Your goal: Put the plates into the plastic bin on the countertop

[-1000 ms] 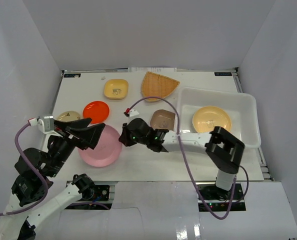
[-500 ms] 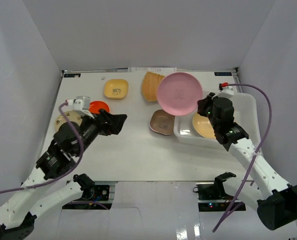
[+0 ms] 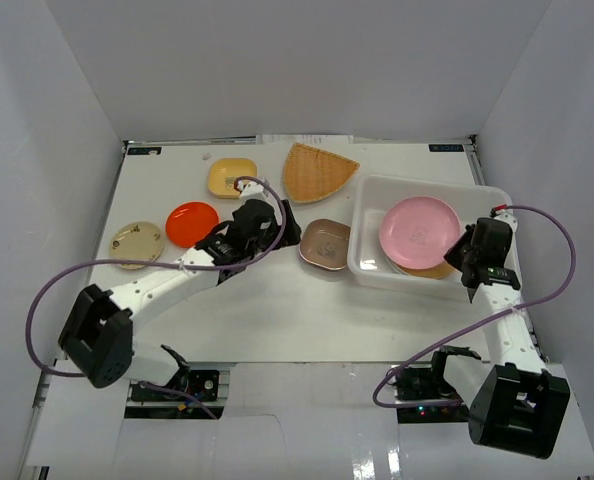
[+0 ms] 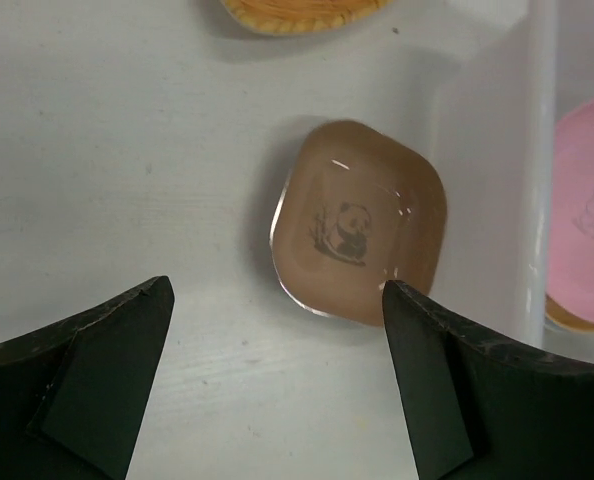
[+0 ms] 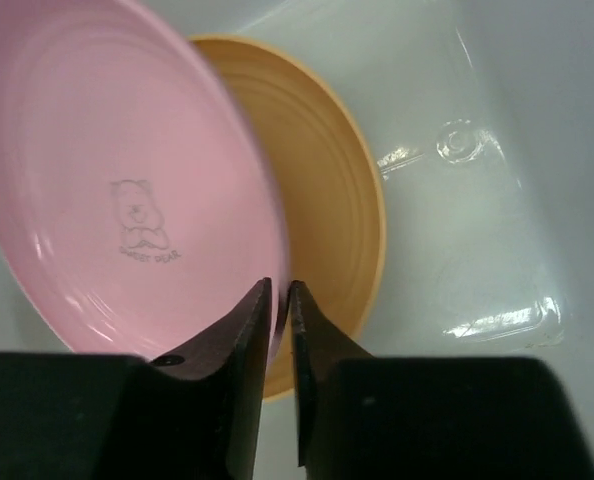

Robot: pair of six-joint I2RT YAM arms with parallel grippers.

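My right gripper [image 3: 461,254] is shut on the rim of the pink round plate [image 3: 420,228], holding it tilted inside the translucent plastic bin [image 3: 432,183]. In the right wrist view the fingers [image 5: 282,292] pinch the pink plate [image 5: 127,180] over a yellow-orange round plate [image 5: 342,200] that lies on the bin's floor. My left gripper [image 3: 280,226] is open and empty just left of the brown rounded-square plate [image 3: 325,243]. In the left wrist view the brown plate [image 4: 362,235], with a panda print, lies just ahead of the open gripper [image 4: 275,290].
On the white countertop [image 3: 277,320] lie a yellow square plate [image 3: 232,178], a woven fan-shaped plate [image 3: 317,170], an orange-red round plate [image 3: 192,223] and a tan round plate [image 3: 137,243]. The bin's left wall [image 4: 537,150] stands close to the brown plate. White walls enclose the table.
My right arm has brought the pink plate from above the bin's left edge down into the bin over the yellow-orange plate. My left arm has swung right to the brown plate.
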